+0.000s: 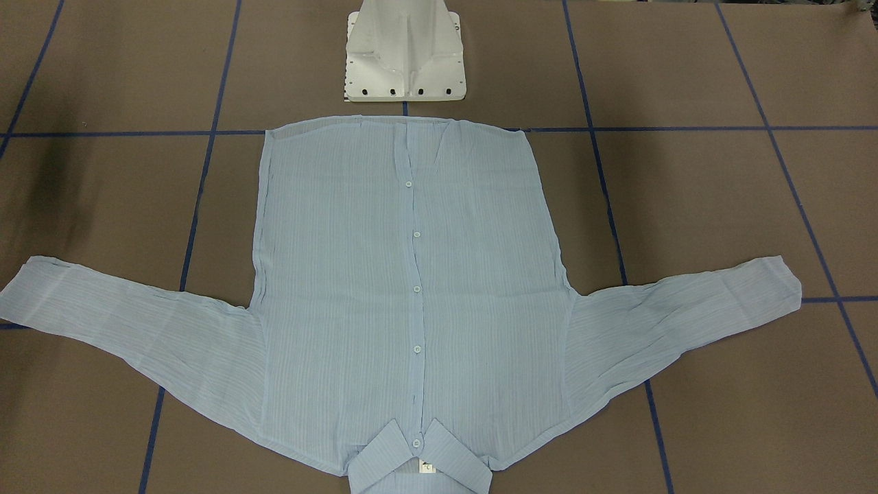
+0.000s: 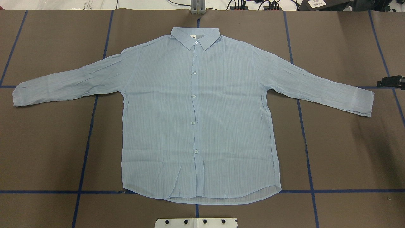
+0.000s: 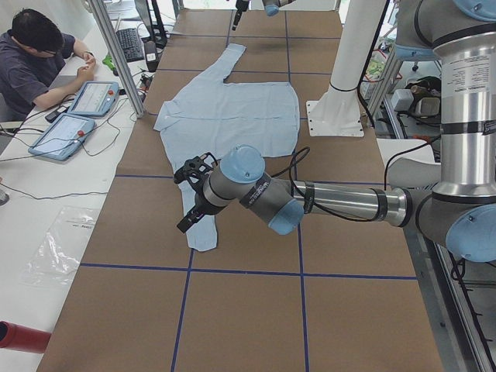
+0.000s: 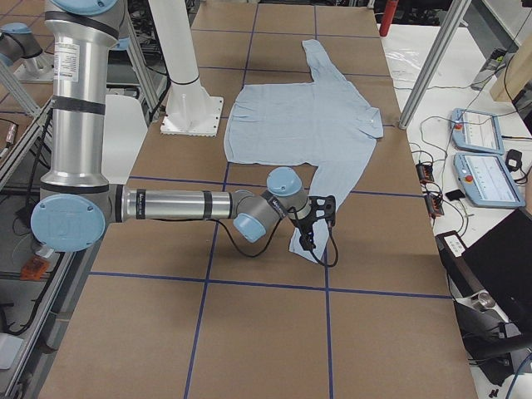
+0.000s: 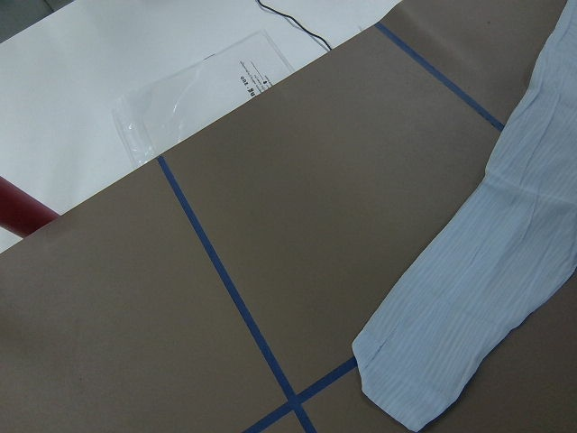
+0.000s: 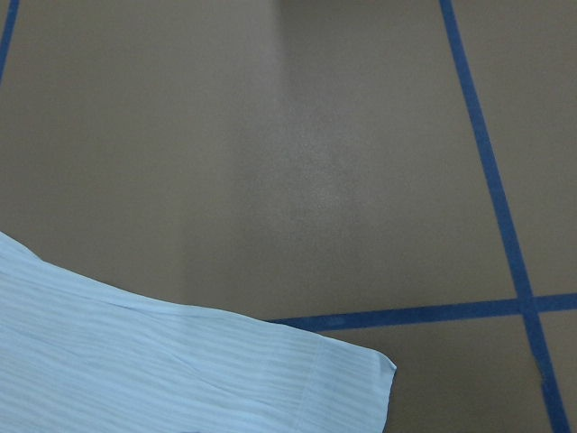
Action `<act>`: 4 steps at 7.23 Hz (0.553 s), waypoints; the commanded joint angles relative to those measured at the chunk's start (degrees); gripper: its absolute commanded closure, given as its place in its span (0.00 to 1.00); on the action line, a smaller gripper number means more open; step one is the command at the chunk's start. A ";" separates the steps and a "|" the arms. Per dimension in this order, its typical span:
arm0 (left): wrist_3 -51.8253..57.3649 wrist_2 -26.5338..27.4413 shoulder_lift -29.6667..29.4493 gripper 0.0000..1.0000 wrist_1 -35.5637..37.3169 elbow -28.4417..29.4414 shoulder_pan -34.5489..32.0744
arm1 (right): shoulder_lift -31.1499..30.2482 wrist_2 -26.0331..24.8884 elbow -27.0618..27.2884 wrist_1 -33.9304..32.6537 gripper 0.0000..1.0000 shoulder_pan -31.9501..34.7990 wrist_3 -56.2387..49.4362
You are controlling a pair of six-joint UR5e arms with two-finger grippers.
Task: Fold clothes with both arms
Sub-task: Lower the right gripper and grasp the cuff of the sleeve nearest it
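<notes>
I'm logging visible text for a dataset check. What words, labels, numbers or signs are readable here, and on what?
No text reads clearly.
Small white neck label of the light-blue striped button-up shirt: a dark mark, too small to read.
Clear plastic bag on the white side surface: black print, blurred.
White paper label on a black object beyond the table: too small.
Screens of the two handheld panels: illegible.

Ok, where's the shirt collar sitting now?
In the overhead view the collar lies top centre, at the shirt's far end from the white pedestal base.
</notes>
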 commanded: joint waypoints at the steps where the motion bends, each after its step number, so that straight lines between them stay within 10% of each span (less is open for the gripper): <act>1: 0.07 -1.12 0.15 0.00 -0.16 0.04 -0.06 | 0.02 -4.38 -3.54 6.13 0.11 -4.87 6.35; 4: 0.24 -1.13 0.32 0.00 -0.16 -0.05 -0.06 | -0.15 -6.68 -5.56 6.39 0.22 -7.87 7.34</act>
